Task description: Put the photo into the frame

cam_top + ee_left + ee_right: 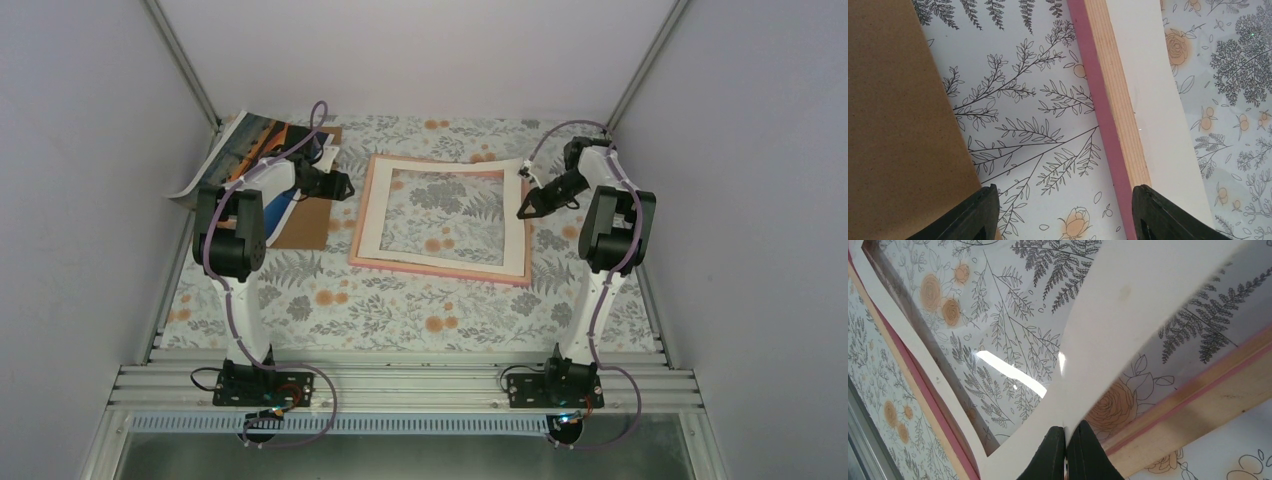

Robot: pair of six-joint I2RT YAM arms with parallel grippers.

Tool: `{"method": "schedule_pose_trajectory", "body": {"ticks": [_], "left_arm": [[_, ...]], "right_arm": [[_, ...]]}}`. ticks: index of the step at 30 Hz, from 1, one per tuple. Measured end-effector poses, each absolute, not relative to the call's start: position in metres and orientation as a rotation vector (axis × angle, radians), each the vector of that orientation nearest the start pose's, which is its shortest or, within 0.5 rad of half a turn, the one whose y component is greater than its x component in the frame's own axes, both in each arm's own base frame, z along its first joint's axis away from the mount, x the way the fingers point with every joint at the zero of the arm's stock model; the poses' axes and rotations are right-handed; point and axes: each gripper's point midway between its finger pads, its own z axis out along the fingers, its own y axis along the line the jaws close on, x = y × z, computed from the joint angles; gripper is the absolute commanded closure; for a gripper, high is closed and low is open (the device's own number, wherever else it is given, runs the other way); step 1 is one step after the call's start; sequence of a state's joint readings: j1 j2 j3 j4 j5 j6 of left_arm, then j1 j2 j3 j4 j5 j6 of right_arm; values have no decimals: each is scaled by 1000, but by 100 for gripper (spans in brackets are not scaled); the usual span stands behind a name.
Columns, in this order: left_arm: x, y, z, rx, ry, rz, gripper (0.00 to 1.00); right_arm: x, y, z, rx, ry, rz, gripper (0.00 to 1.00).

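Fingers (1052, 457) of my right gripper (1066, 437) are pressed together on the white mat border (1128, 315). They pinch its edge, so the strip bows up and away from the frame (1208, 400) beneath it. The frame's pink lip and bare wood side run just beyond the fingertips to their right. Through the mat's opening I see the glossy floral table cover (400, 300).

The photo (250, 140) is nowhere near these fingers. It sits across the table at the far left corner, curled, with its outer edge riding up against the left wall. Its orange and blue print faces up, and my left arm crosses over its near part. It is not in the frame.

My left gripper (1065, 189) hangs with its jaws spread wide and nothing between them but the table cover. The plain brown cardboard sheet (898, 125) lies under and beyond its left fingertip. The frame's pink edge, wood side and the mat on top run past its right fingertip. The photo lies behind and to the left of this gripper, partly on the cardboard.

From above, the mat rests on the frame, slightly skewed, with its far right corner raised at the right fingers.
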State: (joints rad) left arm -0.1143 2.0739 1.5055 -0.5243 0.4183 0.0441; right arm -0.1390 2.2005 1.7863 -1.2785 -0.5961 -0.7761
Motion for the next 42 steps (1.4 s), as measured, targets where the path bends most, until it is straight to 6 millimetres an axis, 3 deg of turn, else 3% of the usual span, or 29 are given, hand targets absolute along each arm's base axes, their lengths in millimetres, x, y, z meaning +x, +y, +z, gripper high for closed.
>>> {"method": "schedule_pose_trajectory", "body": {"ticks": [14,22,30,31,37,42], "left_arm": [[483,-125,59,343,2596,-571,34],[484,-125,59,342,2595,-562,34],[484,-125,59,343,2594,-562,34],[484,-125,59,343,2593,-562,34],[486,-128,62,371,2579,-557,33],[492,-133,69,419,2546,-527,31]], "right_arm": [[405,47,63,-897,2723,878,96],[388,47,50,-941,2746,909,96],[388,47,52,-964,2727,912,96],[388,48,52,-965,2725,913,94],[393,47,56,-947,2724,901,58],[401,41,59,-916,2727,861,40]]}}
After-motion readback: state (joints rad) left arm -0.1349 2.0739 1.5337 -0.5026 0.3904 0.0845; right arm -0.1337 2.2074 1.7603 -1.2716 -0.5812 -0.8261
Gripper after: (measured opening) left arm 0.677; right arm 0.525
